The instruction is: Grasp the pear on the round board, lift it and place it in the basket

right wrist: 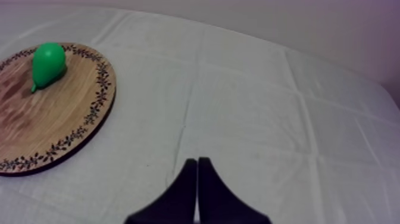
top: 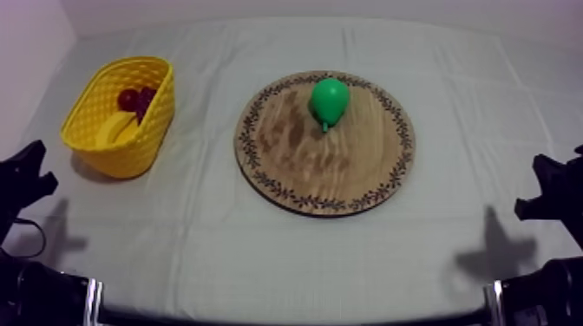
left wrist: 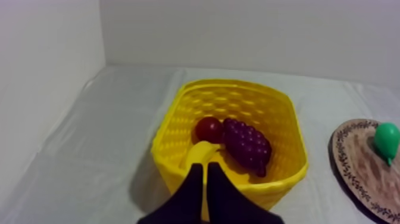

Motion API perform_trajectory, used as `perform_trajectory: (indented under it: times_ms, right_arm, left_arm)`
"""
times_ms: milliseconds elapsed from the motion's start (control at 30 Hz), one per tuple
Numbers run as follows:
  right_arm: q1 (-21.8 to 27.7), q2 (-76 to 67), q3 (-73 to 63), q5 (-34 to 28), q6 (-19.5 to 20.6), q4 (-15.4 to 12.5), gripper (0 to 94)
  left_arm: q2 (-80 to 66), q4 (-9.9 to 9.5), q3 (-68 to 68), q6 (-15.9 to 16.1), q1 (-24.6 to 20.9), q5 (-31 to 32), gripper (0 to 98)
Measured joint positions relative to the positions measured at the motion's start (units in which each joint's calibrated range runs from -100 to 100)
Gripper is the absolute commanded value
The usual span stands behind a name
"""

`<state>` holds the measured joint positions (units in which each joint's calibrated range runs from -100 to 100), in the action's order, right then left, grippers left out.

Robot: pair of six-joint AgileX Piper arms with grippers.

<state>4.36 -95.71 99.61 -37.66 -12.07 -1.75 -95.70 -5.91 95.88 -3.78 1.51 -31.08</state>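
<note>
A green pear (top: 330,101) lies on the far part of the round wooden board (top: 364,178) in the middle of the table; it also shows as the pear (right wrist: 47,63) on the board (right wrist: 53,128) and the pear (left wrist: 388,139). The yellow basket (top: 95,95) stands at the left. My left gripper (top: 30,173) is raised at the left, and its fingers lie together as a narrow wedge, shut (left wrist: 206,170), just before the basket (left wrist: 172,125). My right gripper (top: 546,186) is raised at the right, shut (right wrist: 197,162) on nothing, well apart from the board.
Inside the basket lie a banana (left wrist: 199,156), a small red fruit (left wrist: 209,128) and a bunch of grapes (left wrist: 247,145). Bare cloth stretches between board and basket and to the right of the board. A wall runs along the table's far side.
</note>
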Motion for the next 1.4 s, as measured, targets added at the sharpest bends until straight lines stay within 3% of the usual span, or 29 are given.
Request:
perform_trajectory:
  times_ms: [133,500,1400]
  right_arm:
    - [0.0,0.0,0.0,0.0,0.0,0.0,0.3]
    - [0.0,0.0,0.0,0.0,0.0,0.0,0.3]
    - [0.0,0.0,0.0,0.0,0.0,0.0,0.3]
  left_arm:
    - [4.36,-0.23,-4.21,-0.62,0.45,0.2,0.1]
    - [19.95,-3.44,-20.38,-3.32,3.58,-1.29,0.1]
    - [53.94,-3.58,-57.39,-5.11,17.68,-3.89,0.1]
